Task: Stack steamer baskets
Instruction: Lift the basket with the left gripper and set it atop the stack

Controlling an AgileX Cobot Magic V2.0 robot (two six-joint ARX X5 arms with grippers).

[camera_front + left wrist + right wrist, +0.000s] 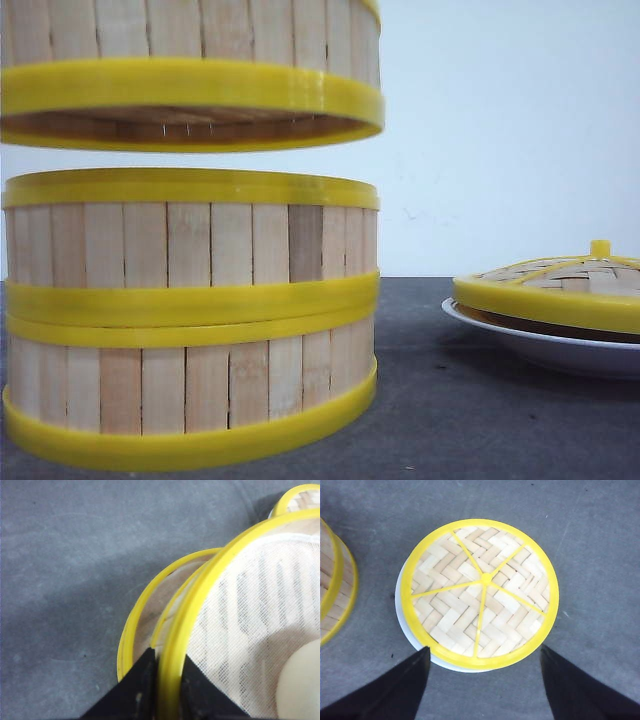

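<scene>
Two steamer baskets (190, 320) stand stacked on the dark table at the left of the front view. A third steamer basket (190, 70) hangs in the air just above them, apart from the stack's top rim and roughly in line with it. My left gripper (169, 667) is shut on that basket's yellow rim (200, 605), one finger inside the wall and one outside; a white mesh liner and a pale round bun (300, 685) lie in it. The stack's rim (145, 605) shows below. My right gripper (485, 652) is open above the lid, holding nothing.
A domed woven lid (480, 592) with yellow rim and knob rests on a white plate (540, 345) at the right of the table. The edge of the basket stack (335, 585) shows to one side of the plate. Grey tabletop (440, 420) lies between stack and plate.
</scene>
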